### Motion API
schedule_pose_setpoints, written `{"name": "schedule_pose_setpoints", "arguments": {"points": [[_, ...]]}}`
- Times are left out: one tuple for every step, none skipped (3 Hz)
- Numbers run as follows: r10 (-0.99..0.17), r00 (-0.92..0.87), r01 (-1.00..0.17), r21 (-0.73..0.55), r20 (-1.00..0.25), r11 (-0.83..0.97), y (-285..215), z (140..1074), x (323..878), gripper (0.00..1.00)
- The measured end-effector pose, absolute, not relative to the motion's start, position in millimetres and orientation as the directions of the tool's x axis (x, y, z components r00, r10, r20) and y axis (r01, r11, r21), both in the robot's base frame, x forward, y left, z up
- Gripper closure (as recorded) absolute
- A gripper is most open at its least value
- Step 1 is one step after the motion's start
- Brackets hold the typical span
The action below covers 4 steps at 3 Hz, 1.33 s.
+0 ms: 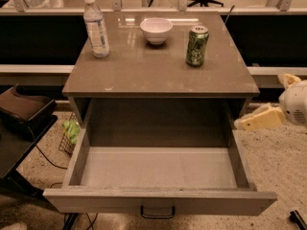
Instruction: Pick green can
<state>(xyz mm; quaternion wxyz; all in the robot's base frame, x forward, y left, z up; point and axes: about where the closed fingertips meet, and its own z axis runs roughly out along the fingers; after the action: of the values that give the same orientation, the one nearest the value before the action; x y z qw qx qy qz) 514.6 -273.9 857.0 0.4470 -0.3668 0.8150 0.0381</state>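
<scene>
Your green can [197,45] stands upright on the table [144,75], right of the middle. The white bowl [156,30] sits at the table's rear middle, the water bottle [96,28] on the left. The gripper [250,121] hangs off the table's right side, about level with its top; whether it is open or closed, you cannot tell.

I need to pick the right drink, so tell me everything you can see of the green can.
The green can is a small cylinder, mottled green with pale markings and a silver metal top. It stands upright on the tabletop, right of the white bowl and apart from it. Only the tabletop touches it. The gripper hangs beside the table's right side, far from it.
</scene>
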Motion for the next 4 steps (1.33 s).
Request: {"name": "schedule_pose_setpoints", "arguments": {"points": [[-0.385, -0.199, -0.523, -0.235, -0.901, 0.819, -266.1, 868.7, 537.0, 0.00], [-0.395, -0.168, -0.520, -0.258, -0.903, 0.814, -250.7, 883.5, 543.8, 0.00], [-0.355, -0.138, -0.545, -0.228, -0.925, 0.807, -239.1, 882.5, 562.9, 0.00], [-0.272, -0.086, -0.590, -0.172, -0.958, 0.789, -208.1, 890.0, 608.5, 0.00]]}}
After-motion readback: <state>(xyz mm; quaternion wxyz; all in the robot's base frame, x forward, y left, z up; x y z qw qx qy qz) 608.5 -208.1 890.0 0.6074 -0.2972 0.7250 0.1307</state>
